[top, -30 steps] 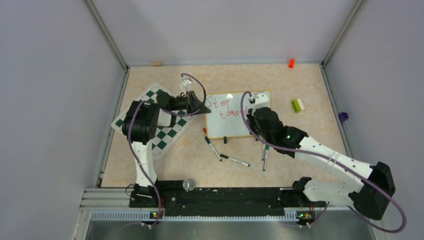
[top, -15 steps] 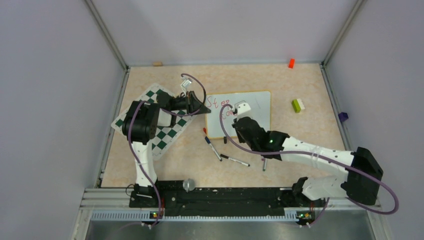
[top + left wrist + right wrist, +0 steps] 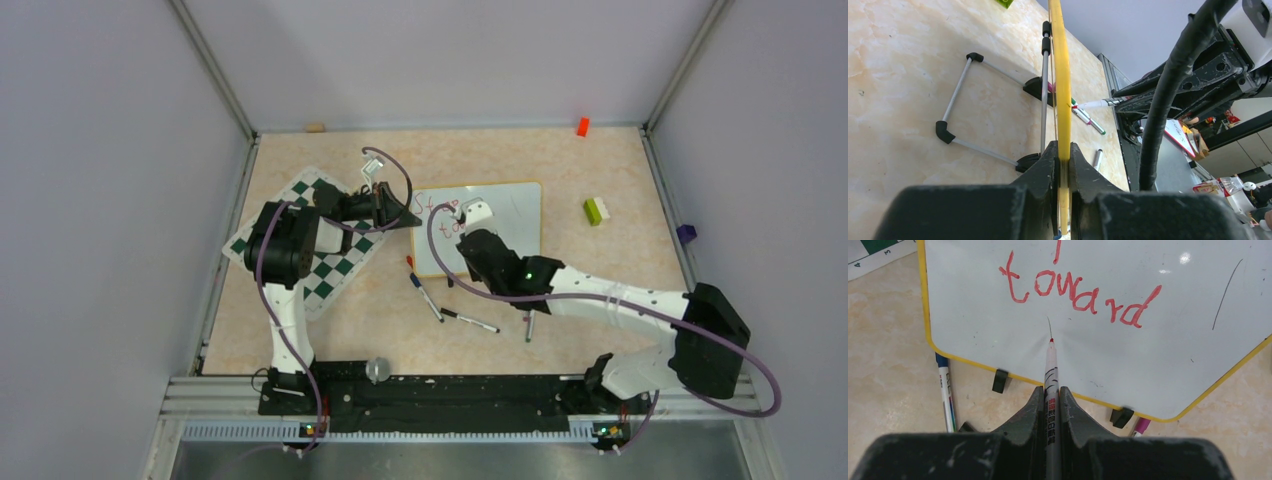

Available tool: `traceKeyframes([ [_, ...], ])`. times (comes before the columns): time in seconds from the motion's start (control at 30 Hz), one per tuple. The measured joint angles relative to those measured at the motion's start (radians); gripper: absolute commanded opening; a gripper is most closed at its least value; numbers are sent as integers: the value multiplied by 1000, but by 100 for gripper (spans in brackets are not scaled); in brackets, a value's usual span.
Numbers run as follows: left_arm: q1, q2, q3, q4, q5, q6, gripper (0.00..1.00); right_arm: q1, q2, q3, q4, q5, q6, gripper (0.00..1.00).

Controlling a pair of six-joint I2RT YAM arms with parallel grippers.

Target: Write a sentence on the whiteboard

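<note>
Left pincer (image 3: pixel 1062 150) clamped on whiteboard (image 3: pixel 510 215) frame, middle of desk (image 3: pixel 620 170) toward far edge | right pincer (image 3: pixel 1050 392) clamped on red marker (image 3: pixel 1051 367), tip under the sentence (image 3: pixel 1078 295) | risk: a hard press could have tipped the board, skewing line 3

Yellow-edged whiteboard (image 3: pixel 973 315), red sentence (image 3: pixel 1079 296): perhaps "Step", then "toward", mid-board.

A beige, marble-patterned table (image 3: pixel 620 160) is enclosed on three sides by plain pale lilac panels (image 3: pixel 450 60). Aluminium posts (image 3: pixel 213 70) are set at the table's two far corners, and a black rail (image 3: pixel 450 391) is mounted along its near edge.
</note>
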State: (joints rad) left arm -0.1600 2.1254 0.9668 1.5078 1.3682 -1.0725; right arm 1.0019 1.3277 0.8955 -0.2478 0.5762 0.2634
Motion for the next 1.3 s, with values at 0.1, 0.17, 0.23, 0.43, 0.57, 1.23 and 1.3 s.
traceKeyframes([
  [0.1, 0, 0, 0, 0, 0, 0, 0, 0, 20, 20, 0, 3, 0, 0],
  [0.17, 0, 0, 0, 0, 0, 0, 0, 0, 32, 30, 1, 5, -1, 0],
  [0.23, 0, 0, 0, 0, 0, 0, 0, 0, 42, 36, 0, 6, -1, 0],
  [0.43, 0, 0, 0, 0, 0, 0, 0, 0, 64, 42, 0, 11, -1, 0],
  [0.57, 0, 0, 0, 0, 0, 0, 0, 0, 72, 42, 0, 26, -1, 0],
  [1.23, 0, 0, 0, 0, 0, 2, 0, -10, 122, 89, -9, 50, -2, 0],
  [1.3, 0, 0, 0, 0, 0, 2, 0, -10, 122, 89, -9, 48, -2, 0],
])
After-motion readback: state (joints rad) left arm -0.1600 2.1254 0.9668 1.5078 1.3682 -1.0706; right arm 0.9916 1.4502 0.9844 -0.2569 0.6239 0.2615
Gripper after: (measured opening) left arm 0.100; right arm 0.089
